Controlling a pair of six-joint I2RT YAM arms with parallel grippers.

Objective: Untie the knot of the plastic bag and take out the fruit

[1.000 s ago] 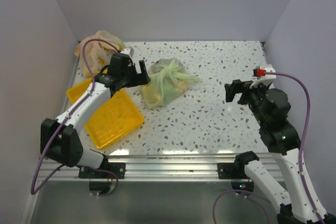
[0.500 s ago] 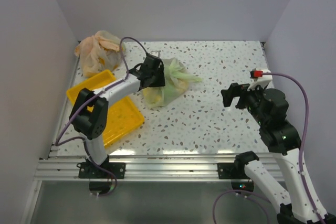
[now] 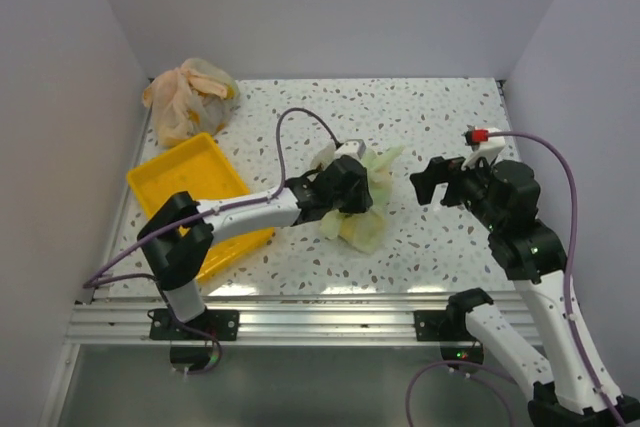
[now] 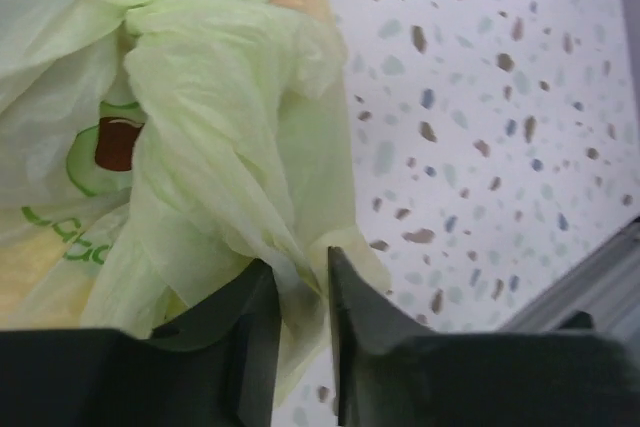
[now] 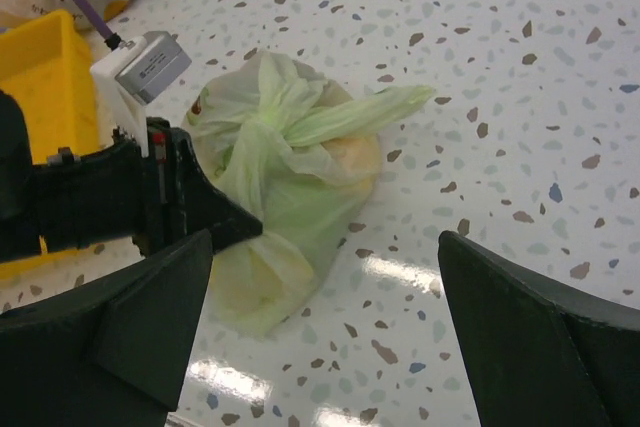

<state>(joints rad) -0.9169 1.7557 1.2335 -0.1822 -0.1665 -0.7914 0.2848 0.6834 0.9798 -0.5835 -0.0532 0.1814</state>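
The pale green plastic bag (image 3: 366, 228) lies mid-table, its knot (image 4: 190, 2) still tied and one loose handle (image 5: 365, 112) sticking out to the right. My left gripper (image 4: 300, 272) is shut on a fold of the bag's thin plastic just below the knot. The film is pinched between both fingers (image 4: 255, 297). The fruit shows only as dim yellow-orange shapes (image 5: 350, 162) through the plastic. My right gripper (image 3: 428, 179) hovers open to the right of the bag. It faces the bag with nothing between its fingers (image 5: 150, 317).
A yellow tray (image 3: 185, 172) sits at the left, under the left arm. An orange-beige bag (image 3: 190, 92) rests in the far left corner. Walls close the table on three sides, and a metal rail (image 3: 320, 312) runs along the near edge.
My left arm swung from over the tray to the bag, shut on its plastic and pulled it right and nearer. My right gripper shifted slightly left, still open.
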